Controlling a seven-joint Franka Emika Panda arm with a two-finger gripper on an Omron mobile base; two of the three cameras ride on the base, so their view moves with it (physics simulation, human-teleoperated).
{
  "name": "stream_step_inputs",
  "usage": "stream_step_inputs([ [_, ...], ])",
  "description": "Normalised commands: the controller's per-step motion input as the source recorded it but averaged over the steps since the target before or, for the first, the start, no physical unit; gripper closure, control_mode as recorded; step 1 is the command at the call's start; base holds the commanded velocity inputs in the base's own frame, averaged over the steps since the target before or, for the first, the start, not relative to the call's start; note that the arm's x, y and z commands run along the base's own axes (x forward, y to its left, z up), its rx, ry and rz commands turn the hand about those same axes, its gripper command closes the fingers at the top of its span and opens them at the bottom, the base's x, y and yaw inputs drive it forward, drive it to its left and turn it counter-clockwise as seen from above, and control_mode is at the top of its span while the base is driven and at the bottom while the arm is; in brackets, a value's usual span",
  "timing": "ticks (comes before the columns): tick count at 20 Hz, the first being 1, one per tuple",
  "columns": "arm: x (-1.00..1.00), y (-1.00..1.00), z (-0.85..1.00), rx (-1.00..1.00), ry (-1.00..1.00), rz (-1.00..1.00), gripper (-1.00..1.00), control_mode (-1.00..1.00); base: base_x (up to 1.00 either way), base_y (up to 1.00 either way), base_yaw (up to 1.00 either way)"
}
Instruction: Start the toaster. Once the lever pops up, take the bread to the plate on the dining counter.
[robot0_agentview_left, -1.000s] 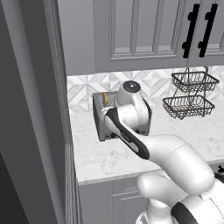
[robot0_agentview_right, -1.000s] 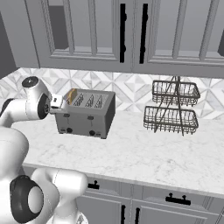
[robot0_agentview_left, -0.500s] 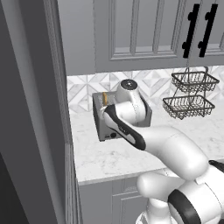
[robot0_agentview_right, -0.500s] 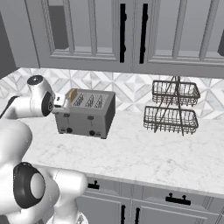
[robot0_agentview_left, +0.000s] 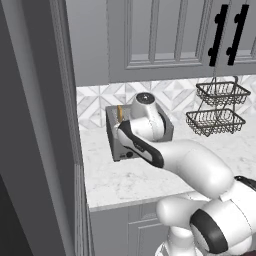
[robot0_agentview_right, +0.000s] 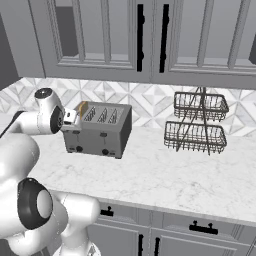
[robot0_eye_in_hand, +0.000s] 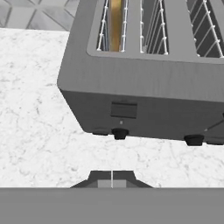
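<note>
Nearby, the pincer (robot0_eye_in_hand: 112, 177), pressed together, hovers before the toaster (robot0_agentview_right: 100, 131); a wire basket rack (robot0_agentview_right: 197, 122) stands well apart.

My arm (robot0_agentview_left: 185, 160) sweeps up from the lower right of the frame to its middle, where my wrist blocks most of the toaster (robot0_agentview_left: 116, 142). The toaster stands on the marble counter (robot0_agentview_left: 120, 182) against the patterned backsplash. A golden edge of the bread (robot0_agentview_left: 119, 113) pokes up from its left end. My tool's tips are hidden behind the wrist. At the right, a two-tier wire basket (robot0_agentview_left: 216, 107) stands on the counter, below grey cabinets (robot0_agentview_left: 155, 35) with black handles.
</note>
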Motion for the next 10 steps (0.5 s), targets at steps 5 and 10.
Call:
stream_step_inputs([
  [5, 0.31, -0.03, -0.12, 0.00, 0.00, 0.00, 1.00, -1.00, 0.00, 0.00, 0.00],
  [10, 0.34, -0.01, -0.06, 0.00, 0.00, 0.00, 1.00, -1.00, 0.00, 0.00, 0.00],
])
